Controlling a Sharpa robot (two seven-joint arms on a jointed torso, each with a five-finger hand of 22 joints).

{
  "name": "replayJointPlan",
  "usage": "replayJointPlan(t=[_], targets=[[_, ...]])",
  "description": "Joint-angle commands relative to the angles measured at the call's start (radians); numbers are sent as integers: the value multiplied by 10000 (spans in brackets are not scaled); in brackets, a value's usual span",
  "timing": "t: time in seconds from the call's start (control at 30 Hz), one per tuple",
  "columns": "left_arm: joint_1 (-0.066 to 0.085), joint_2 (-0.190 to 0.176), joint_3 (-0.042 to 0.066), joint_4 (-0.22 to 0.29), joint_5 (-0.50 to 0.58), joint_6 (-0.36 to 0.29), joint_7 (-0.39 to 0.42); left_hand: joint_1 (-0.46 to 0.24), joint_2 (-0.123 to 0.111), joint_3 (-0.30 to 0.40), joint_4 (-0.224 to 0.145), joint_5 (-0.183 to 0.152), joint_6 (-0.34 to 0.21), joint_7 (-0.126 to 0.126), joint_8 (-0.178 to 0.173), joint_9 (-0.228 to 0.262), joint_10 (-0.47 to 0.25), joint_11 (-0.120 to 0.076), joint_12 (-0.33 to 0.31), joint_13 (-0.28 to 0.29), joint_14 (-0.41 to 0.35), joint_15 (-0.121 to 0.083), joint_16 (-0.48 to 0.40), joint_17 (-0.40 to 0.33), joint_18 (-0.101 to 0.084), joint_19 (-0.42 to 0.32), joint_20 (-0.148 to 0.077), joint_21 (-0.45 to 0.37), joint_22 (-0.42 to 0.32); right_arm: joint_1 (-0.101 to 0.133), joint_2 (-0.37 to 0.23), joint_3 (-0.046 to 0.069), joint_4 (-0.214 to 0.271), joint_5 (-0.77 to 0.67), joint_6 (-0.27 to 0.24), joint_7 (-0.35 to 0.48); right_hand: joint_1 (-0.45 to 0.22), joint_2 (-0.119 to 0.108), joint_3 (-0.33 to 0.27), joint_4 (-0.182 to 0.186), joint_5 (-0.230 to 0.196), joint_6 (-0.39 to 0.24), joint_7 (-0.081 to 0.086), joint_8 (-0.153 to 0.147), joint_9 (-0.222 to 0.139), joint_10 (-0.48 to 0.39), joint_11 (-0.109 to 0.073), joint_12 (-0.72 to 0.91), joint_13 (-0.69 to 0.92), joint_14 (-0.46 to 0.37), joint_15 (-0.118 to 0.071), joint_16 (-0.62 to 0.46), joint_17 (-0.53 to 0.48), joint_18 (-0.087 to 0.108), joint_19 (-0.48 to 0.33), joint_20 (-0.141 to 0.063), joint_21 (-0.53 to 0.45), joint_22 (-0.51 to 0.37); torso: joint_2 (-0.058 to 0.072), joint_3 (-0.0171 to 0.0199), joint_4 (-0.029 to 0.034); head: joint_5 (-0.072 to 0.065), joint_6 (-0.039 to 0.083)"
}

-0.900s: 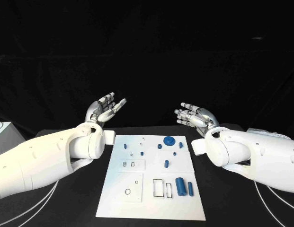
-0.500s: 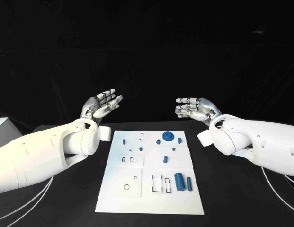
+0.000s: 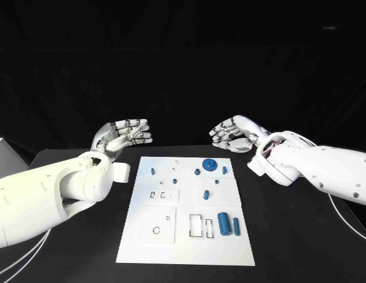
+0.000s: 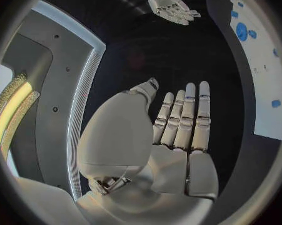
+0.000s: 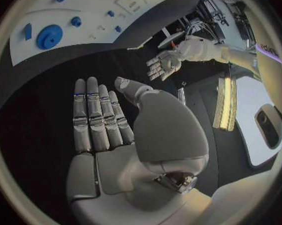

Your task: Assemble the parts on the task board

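Head view: white board [image 3: 145, 247] lying mid-table, blue parts scattered across it, a round disc [image 3: 209, 164] near its far edge, a thick cylinder [image 3: 223, 224] toward its near right corner. Left hand [image 3: 125, 134] and right hand [image 3: 231, 133] raised beyond the far edge (both empty).

Left wrist view: left hand [image 4: 178, 135] flat, fingers [image 4: 189, 116] straight and side by side, gripping nothing.

Right wrist view: right hand [image 5: 106, 130] likewise flat, holding nothing; disc [image 5: 49, 36] on the board [image 5: 94, 5].
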Motion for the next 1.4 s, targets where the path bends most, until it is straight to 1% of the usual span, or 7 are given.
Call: replayJointPlan(t=[0.03, 0.33, 0.53, 0.83, 0.9, 1.0, 1.4], targets=[[30, -210, 14, 373, -467, 942, -9, -122, -126, 272, -174, -20, 203, 87, 69, 15, 388, -153, -13, -12, 494, -222, 695, 485, 124, 373, -261, 608, 321, 23, 7, 6, 20, -2536, 17, -859, 398, -186, -443, -180, -63, 968, -419, 179, 62, 1359, -516, -143, 13, 2138, -745, 988, 889, 84, 1447, -804, 1682, 905, 256, -56, 130, -99, 26], [54, -760, 36, 1276, -808, 1290, -254, -536, -365, 851, -622, -10, 367, -17, 47, -18, 799, -287, -416, -24, 462, -472, 3119, 2060, 77, 321, -593, 2663, 1621, 43, 155, 15, 86, -4599, 591, -1908, 212, -612, -285, 14, -172, 1329, -649, -161, -60, 1750, -858, -188, 36, 3844, -1164, 6385, 5170, 96, 2698, -1337, 4403, 2679, 568, -125, 305, -302, 102], [60, -1008, 60, 1675, -924, 1356, -423, -731, -436, 961, -733, -25, 362, -36, 21, -30, 826, -309, -556, -22, 220, -491, 3575, 2294, 108, 317, -635, 3560, 2177, 41, 367, 16, 10, -5445, 885, -2402, 15, -955, 204, 296, 65, 1347, -628, -272, 68, 1721, -805, -182, 42, 3958, -1104, 10895, 9990, -514, 3964, -1232, 8112, 7308, 757, -163, 386, -458, 125], [63, -1067, 76, 1848, -1029, 1441, -573, -876, -465, 1029, -796, -21, 385, -71, 25, -24, 884, -339, -624, -20, 154, -525, 3864, 2402, 124, 385, -679, 4353, 2646, -4, 719, 15, -138, -6216, 1249, -3055, -310, -1274, 136, 566, -61, 1129, -539, -422, 136, 1274, -663, -198, 21, 3991, -971, 11767, 11019, -673, 4224, -1106, 9051, 8529, 915, -186, 498, -543, 96], [63, -1059, 77, 1856, -1038, 1470, -596, -880, -465, 1033, -799, -21, 388, -73, 26, -23, 887, -341, -626, -20, 152, -526, 3874, 2405, 124, 383, -681, 4382, 2663, -23, 768, 15, -144, -6344, 1289, -3172, -495, -1364, -173, 745, -126, 960, -664, -519, 176, 1248, -738, -152, 131, 3667, -1021, 11234, 9889, -1275, 5506, -1101, 11551, 12132, 952, -194, 529, -577, 86], [63, -1054, 78, 1854, -1046, 1503, -621, -888, -464, 1037, -799, -21, 392, -79, 29, -22, 893, -344, -627, -19, 145, -526, 3881, 2407, 124, 378, -683, 4409, 2679, -68, 829, 14, -163, -6487, 1368, -3321, -536, -1364, -485, 829, -128, 856, -724, -571, 222, 1298, -804, -84, 272, 3615, -1067, 11205, 9810, -1493, 5920, -1141, 12382, 13370, 984, -197, 550, -582, 82], [62, -1003, 78, 1759, -1063, 1603, -702, -886, -459, 1054, -809, -20, 401, -96, 33, -19, 896, -351, -633, -22, 114, -528, 3882, 2405, 124, 361, -686, 4459, 2711, -179, 929, 12, -244, -6609, 1825, -3563, -379, -1318, -457, 933, -13, 988, -771, -496, 371, 1494, -847, -93, 529, 3794, -1114, 11610, 10352, -1494, 5907, -1191, 12470, 13455, 1129, -210, 601, -657, 83]])
